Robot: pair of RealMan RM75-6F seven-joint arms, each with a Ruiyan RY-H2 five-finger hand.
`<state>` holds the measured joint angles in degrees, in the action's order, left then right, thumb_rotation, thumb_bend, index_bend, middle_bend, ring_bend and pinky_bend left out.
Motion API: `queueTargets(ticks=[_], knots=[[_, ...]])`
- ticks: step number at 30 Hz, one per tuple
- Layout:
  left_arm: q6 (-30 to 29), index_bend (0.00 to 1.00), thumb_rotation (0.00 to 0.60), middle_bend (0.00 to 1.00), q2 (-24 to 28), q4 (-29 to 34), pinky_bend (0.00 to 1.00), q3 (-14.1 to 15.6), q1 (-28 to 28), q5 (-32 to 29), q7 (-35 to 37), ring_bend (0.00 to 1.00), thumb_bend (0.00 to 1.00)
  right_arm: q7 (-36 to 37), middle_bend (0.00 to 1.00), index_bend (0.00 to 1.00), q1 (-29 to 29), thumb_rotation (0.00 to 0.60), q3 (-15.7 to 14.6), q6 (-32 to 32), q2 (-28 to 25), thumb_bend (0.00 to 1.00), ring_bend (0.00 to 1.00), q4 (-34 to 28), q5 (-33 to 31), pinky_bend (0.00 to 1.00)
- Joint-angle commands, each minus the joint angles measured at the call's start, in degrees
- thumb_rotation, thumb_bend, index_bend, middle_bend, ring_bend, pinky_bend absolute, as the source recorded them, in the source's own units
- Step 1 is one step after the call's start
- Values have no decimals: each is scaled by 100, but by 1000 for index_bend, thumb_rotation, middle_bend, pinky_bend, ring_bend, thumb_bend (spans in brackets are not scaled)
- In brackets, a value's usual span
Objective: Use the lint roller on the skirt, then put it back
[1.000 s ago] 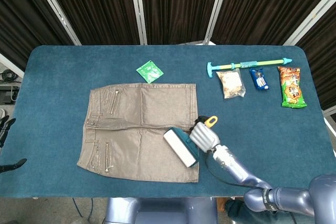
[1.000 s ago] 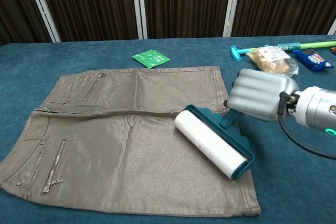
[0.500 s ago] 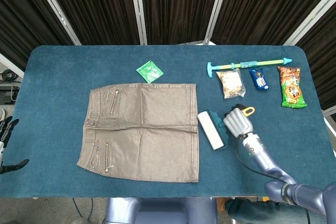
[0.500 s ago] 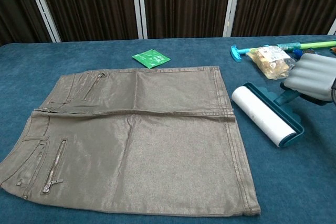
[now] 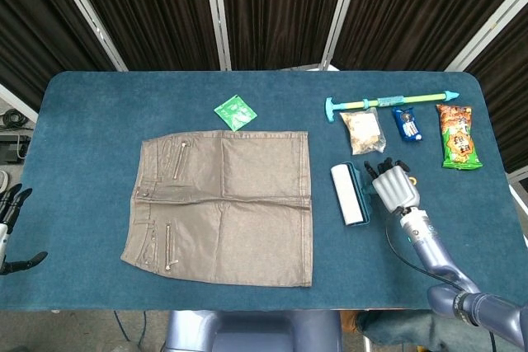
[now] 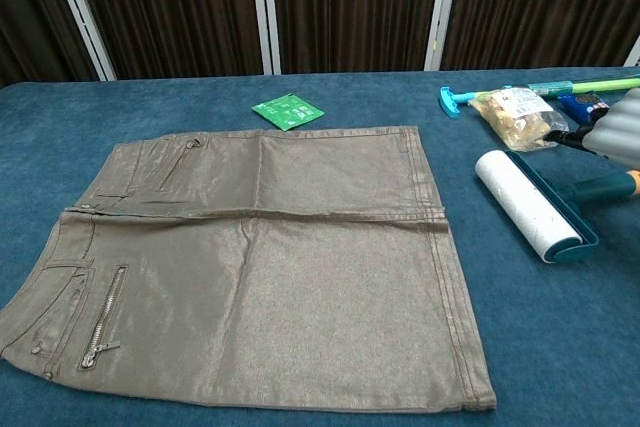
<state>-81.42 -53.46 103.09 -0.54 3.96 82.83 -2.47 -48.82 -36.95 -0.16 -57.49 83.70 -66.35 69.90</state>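
Now, starting at the far left, the left hand (image 5: 10, 228) hangs off the edge of the desk (image 5: 82, 121) with its fingers spread and nothing in them; it has no part here. The skirt (image 5: 223, 204) lies flat mid-desk, and the lint roller (image 5: 349, 194) lies on the blue cloth just to its right, clear of the hem. The right hand (image 5: 396, 191) sits over the roller's handle, fingers loosened and fanned out; whether any of them touches the handle I cannot tell. The step looks like the put-back. To do it well, lift the fingers straight up from the handle so the roller is not dragged or spun, keeping clear of the snack bag (image 5: 363, 131) just beyond.
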Motion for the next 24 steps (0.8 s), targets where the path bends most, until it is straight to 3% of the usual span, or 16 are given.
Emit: queueTargets(ticks=[1, 7, 11, 13, 18, 24], knots=[[-58, 0, 600, 0, 36, 19, 0, 17, -28, 66, 66, 0, 0, -2, 252, 0, 126, 600, 26, -274, -259, 0, 199, -317, 100, 457], [-205, 0, 600, 0, 153, 42, 0, 54, -99, 236, 309, 0, 0, 230, 252, 0, 472, 600, 34, -858, -927, 0, 200, -1105, 249, 455], [-355, 0, 600, 0, 241, 44, 0, 93, -169, 406, 504, 0, 0, 1021, 249, 0, 889, 600, -1, -1539, -1484, 0, 194, -1836, 609, 431], [-429, 0, 600, 0, 266, 29, 0, 106, -195, 494, 594, 0, 0, 1713, 222, 0, 1149, 600, -13, -1931, -1691, 0, 160, -2167, 836, 345], [-641, 0, 600, 0, 199, -155, 0, 87, -236, 688, 696, 0, 0, 3025, 20, 0, 1655, 600, -120, -2615, -1953, 0, 3, -2496, 1321, 39], [-820, 0, 600, 0, 1, -493, 0, 55, -245, 865, 801, 0, 0, 3572, 0, 0, 2098, 600, -177, -3044, -2021, 0, 0, -2710, 1481, 0]])
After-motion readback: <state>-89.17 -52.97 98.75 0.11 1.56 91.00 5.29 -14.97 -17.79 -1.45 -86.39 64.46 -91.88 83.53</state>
